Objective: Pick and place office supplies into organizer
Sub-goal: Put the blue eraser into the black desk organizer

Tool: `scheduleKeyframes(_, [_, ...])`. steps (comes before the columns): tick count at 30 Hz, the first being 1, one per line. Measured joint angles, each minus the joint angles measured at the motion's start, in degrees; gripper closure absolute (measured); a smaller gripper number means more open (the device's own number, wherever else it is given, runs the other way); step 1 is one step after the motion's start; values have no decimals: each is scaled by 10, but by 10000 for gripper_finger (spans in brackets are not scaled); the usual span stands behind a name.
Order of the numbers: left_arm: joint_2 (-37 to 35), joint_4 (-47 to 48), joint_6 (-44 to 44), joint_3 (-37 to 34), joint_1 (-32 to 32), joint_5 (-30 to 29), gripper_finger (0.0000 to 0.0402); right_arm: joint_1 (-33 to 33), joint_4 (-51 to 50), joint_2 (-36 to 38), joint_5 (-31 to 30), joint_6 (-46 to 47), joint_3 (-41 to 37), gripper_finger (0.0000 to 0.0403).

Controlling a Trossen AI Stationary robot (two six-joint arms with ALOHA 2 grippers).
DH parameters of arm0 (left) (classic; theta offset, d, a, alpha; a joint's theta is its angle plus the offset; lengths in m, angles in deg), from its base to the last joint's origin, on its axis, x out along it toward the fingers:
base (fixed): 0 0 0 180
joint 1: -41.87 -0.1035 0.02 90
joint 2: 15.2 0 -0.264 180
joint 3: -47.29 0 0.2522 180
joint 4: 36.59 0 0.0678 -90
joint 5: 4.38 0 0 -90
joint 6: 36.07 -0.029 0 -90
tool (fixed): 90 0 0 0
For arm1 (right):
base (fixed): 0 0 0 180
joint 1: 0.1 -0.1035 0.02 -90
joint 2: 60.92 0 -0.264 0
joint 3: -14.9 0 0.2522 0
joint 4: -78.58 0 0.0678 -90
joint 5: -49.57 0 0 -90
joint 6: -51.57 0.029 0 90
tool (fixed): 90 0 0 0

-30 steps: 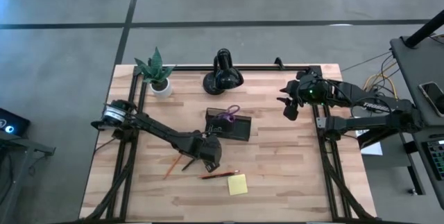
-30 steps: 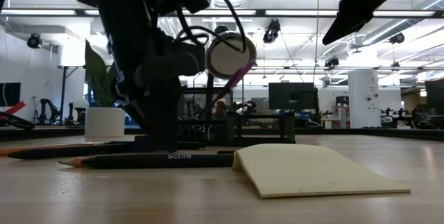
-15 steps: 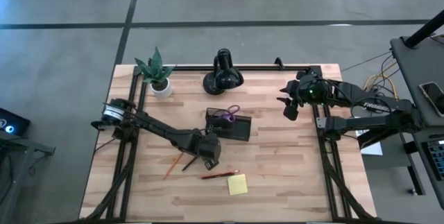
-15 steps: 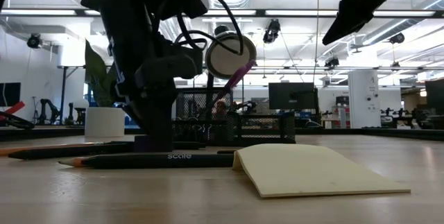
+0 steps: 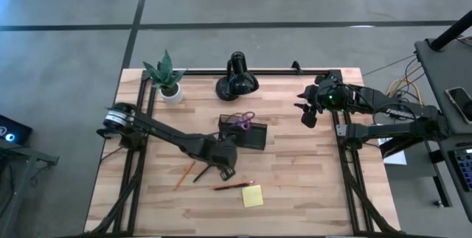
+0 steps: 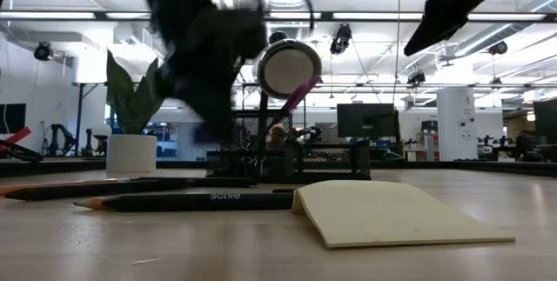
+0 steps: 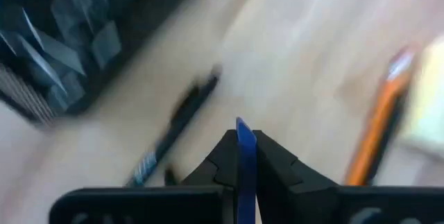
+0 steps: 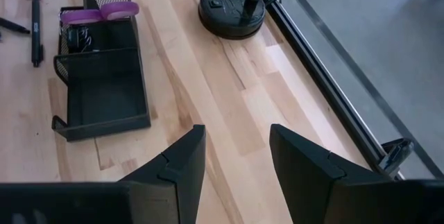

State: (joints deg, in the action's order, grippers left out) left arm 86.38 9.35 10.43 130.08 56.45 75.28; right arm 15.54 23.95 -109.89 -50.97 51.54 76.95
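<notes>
1. Two arms are in your overhead view: the left tool (image 5: 223, 166) sits low over the worktop (image 5: 310, 194) just in front of the organizer (image 5: 243, 133), and the right tool (image 5: 305, 113) waits raised near the right edge.
2. One pair of purple-handled scissors (image 5: 241, 121) stands in the organizer's back compartment.
3. One yellow sticky-note pad (image 5: 252, 196) lies near the front edge; one orange pencil (image 5: 233, 186) lies just behind it, its long axis roughly left to right.
4. A second orange pencil (image 5: 184, 175) and a black pen (image 5: 201, 172) lie beside the left tool, both slanted diagonally.
5. Your left wrist view shows what the overhead cannot: the left tool's fingers (image 7: 270, 165) are clenched on a thin blue item (image 7: 245, 165), its kind unclear.
6. Your right wrist view shows the right tool's fingers (image 8: 180, 165) spread apart and empty, with the lamp (image 8: 232, 2) base beyond.
7. The low view shows the pad (image 6: 392, 213) and a dark pen (image 6: 196, 201) lying flat.
</notes>
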Motion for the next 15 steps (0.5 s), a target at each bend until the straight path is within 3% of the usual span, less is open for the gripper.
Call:
scheduleKeyframes(7, [-39,-38,-60,30,-27,-53,398,0,10,0,0,0,0,248])
scheduleKeyframes(15, [-32,-9,-242,49,-58,-77,398,0,9,1,0,-1,0,248])
